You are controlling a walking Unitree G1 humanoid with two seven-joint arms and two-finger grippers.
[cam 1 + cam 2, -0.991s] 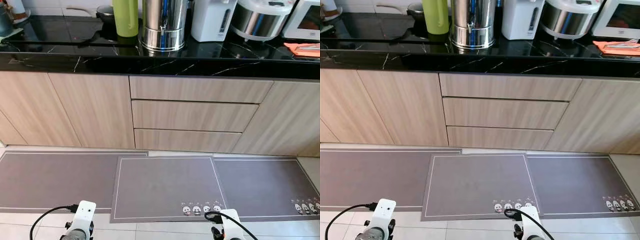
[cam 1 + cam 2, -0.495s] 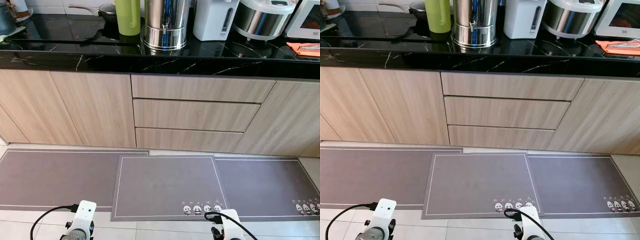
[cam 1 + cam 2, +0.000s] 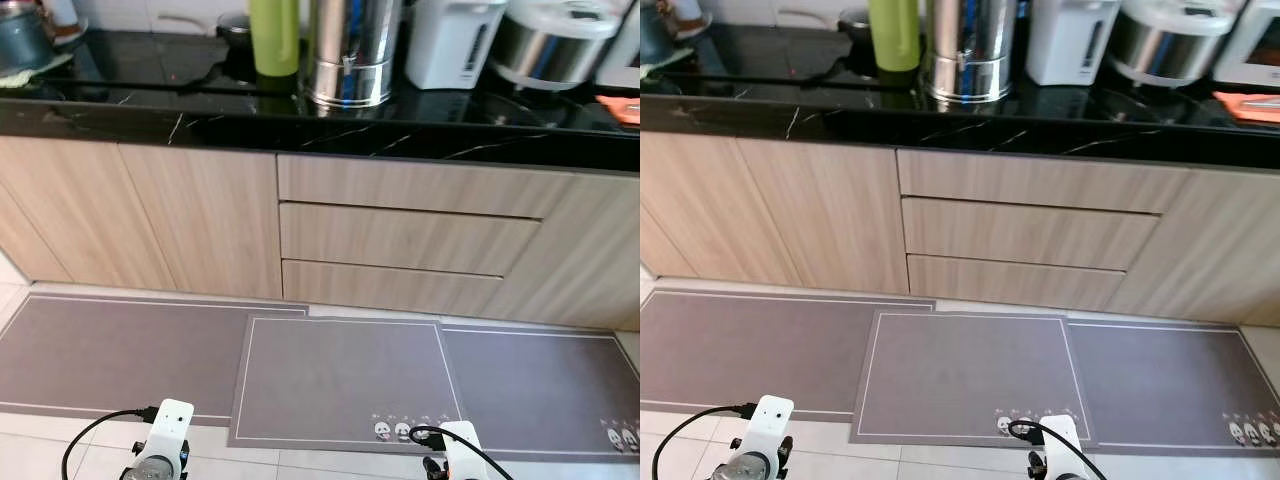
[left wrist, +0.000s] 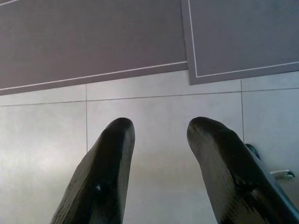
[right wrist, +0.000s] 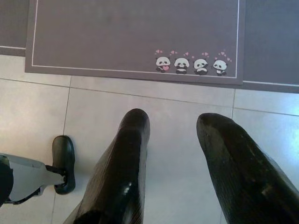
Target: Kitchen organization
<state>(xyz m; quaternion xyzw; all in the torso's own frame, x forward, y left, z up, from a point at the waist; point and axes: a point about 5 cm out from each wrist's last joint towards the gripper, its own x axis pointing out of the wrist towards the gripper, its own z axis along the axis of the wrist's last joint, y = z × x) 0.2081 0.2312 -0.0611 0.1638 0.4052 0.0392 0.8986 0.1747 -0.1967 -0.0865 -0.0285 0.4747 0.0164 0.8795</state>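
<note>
- Both my arms hang low over the tiled floor (image 4: 154,116). My left gripper (image 4: 159,135) and my right gripper (image 5: 173,130) each have their fingers spread apart, holding nothing.
- The kitchen things stand well ahead and above the jaws, on the black counter (image 3: 420,135): a green bottle (image 3: 274,38), a steel urn (image 3: 352,55), a white water boiler (image 3: 452,42) and a rice cooker (image 3: 555,45), all upright in a row.
- The bottle lies toward my left arm, the cooker toward my right.
- Which piece the tidying concerns I cannot tell.
- Between me and the counter lie grey mats (image 3: 965,375); the wooden drawers (image 3: 410,240) below are closed, no handle showing.
- As I judge it, no reach works from here without stepping closer.
</note>
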